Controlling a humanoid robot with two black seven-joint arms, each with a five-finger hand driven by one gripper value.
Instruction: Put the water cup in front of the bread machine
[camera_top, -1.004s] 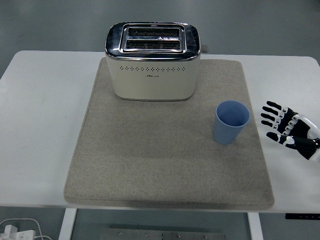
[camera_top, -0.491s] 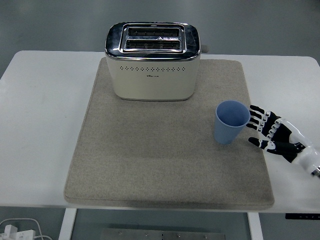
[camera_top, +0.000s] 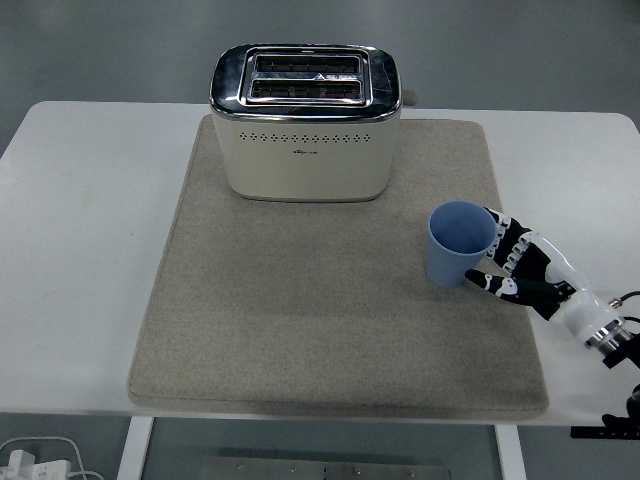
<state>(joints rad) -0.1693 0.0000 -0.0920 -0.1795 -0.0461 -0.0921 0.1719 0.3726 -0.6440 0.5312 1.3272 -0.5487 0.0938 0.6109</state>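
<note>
A blue water cup (camera_top: 460, 243) stands upright and empty on the right part of a grey mat (camera_top: 330, 300). The cream and chrome bread machine (camera_top: 305, 120) sits at the mat's far middle, two slots on top. My right hand (camera_top: 505, 266) comes in from the lower right and rests against the cup's right side. Its fingers (camera_top: 510, 243) are spread along the cup wall and the thumb (camera_top: 492, 286) lies near the base; they are not closed around it. The left arm is out of view.
The mat lies on a white table (camera_top: 80, 230) whose near edge runs just below the mat. Bare mat stretches in front of the bread machine. A white power strip with cable (camera_top: 35, 462) lies on the floor at the lower left.
My right hand has slid left across the table onto the mat's right edge and reached the cup's right side. The cup has shifted slightly left.
</note>
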